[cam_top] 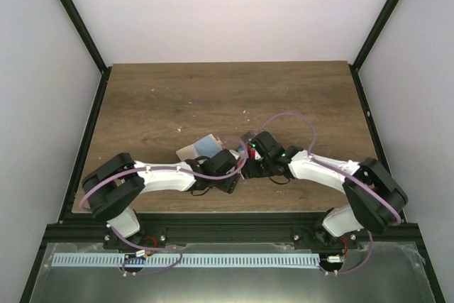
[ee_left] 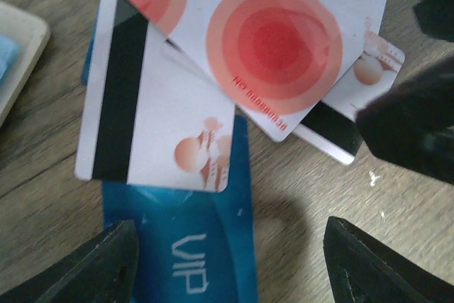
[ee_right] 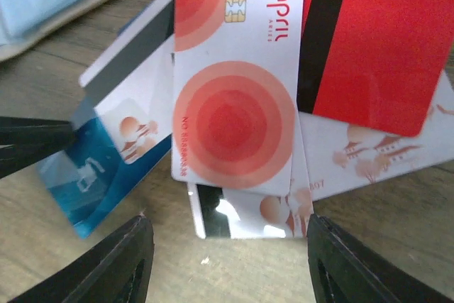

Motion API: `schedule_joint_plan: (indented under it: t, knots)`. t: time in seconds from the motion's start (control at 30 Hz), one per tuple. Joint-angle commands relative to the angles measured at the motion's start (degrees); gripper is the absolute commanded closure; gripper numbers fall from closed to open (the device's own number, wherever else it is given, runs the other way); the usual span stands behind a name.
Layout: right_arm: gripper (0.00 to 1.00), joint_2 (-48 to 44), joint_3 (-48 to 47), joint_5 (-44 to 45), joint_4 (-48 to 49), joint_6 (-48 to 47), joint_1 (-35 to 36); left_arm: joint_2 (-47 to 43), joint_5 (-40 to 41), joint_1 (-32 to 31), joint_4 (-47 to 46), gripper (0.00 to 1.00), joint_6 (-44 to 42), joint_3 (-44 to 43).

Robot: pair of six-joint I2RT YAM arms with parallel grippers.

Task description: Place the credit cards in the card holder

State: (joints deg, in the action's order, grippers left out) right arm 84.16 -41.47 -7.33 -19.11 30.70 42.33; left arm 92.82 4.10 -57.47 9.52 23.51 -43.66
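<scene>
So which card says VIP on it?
The blue card poking out from under the white card with the black stripe. The others are white, red or blue.

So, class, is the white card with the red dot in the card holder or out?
Out. The red-dot card lies face up atop the loose pile on the table; the card holder sits beside.
</scene>
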Motion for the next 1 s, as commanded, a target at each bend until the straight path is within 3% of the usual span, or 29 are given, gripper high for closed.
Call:
schedule_joint_plan:
  t: [0.0,0.23,0.47,0.7,0.97]
  knots:
    - [0.38,-6.19,0.53,0.03,-2.59,3.94,0.48,4.7,6.22,-2.58,4.68,0.27,-2.29,-2.58]
    - [0.35,-13.9,2.22,3.21,-6.0,8.2,0.47,8.08,10.12,-5.61,7.72,0.41,-1.18,-3.89]
    - [0.34,-18.2,3.08,2.21,-7.69,8.63,0.46,7.13,4.95,-7.94,6.53,0.52,1.14,-1.11]
    - [0.34,-20.12,4.05,0.66,-6.58,9.2,0.48,-1.9,10.79,-7.22,11.72,0.19,2.38,-2.56]
    - [0.35,-22.54,4.42,0.89,-7.83,9.13,0.5,0.43,7.14,-2.18,9.54,0.14,-3.2,-3.37]
